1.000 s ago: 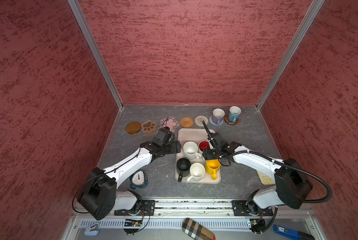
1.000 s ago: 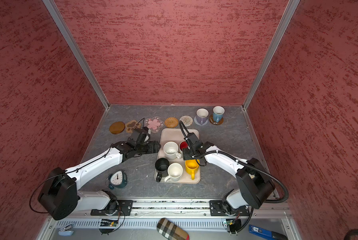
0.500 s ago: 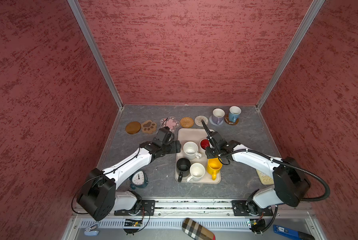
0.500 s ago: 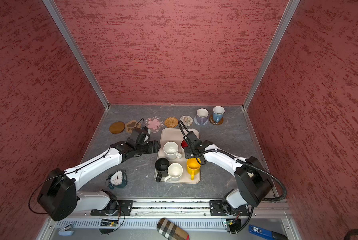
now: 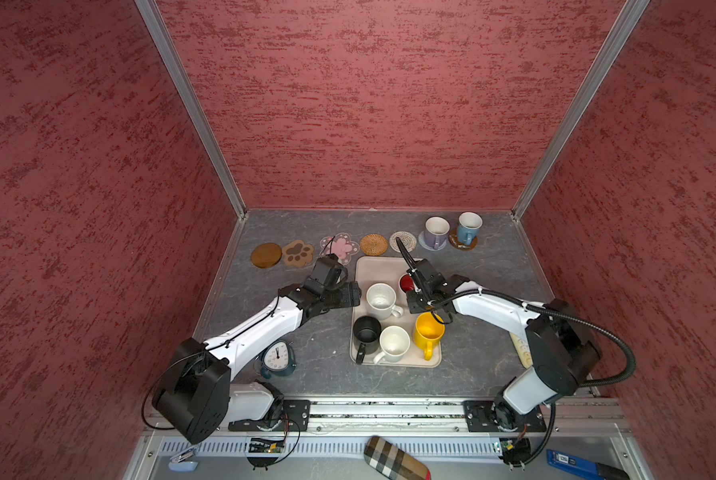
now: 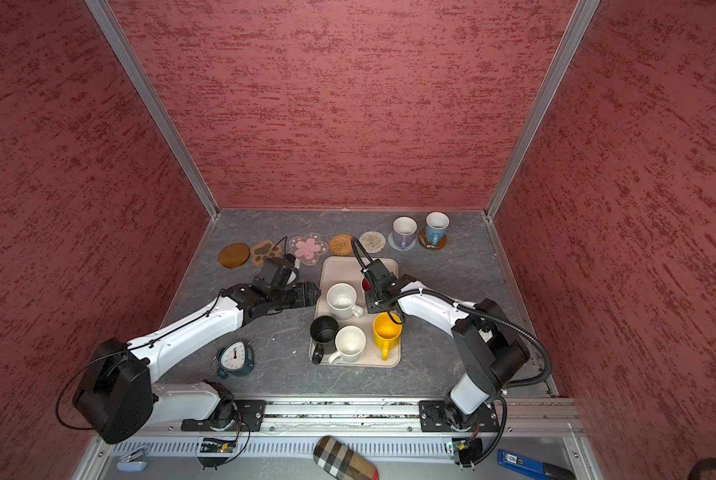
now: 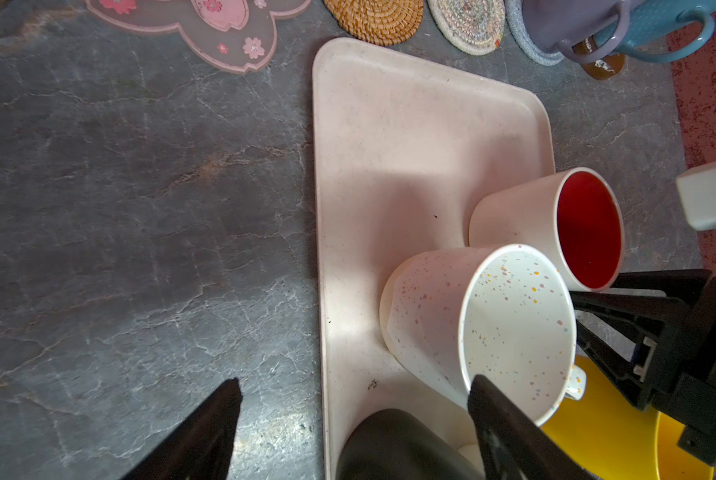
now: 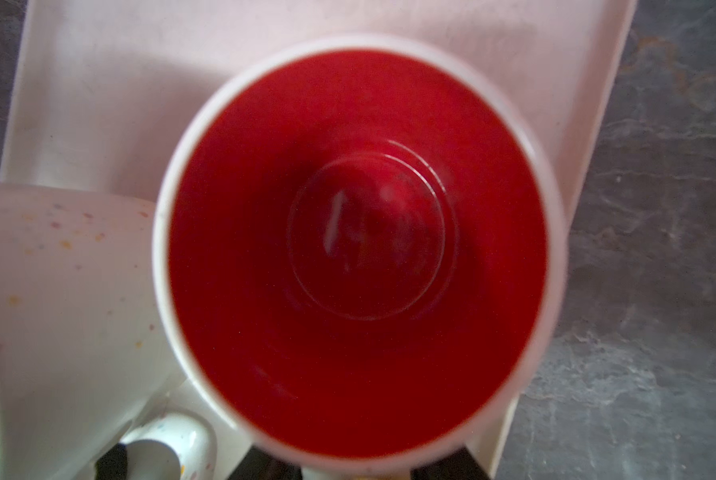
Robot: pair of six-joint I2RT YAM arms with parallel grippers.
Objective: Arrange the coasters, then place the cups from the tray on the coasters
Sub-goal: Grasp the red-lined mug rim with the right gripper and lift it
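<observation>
Tray (image 5: 379, 266) — holds five cups; the white cup with red inside (image 8: 356, 249) stands upright on its far right part, beside the speckled white cup (image 7: 493, 324). Right gripper (image 7: 595, 286) — jaws at that red-lined cup's rim, and I cannot tell whether they grip it. Left gripper (image 5: 354, 294) is spread wide, holding nothing, at the tray's left edge.
</observation>
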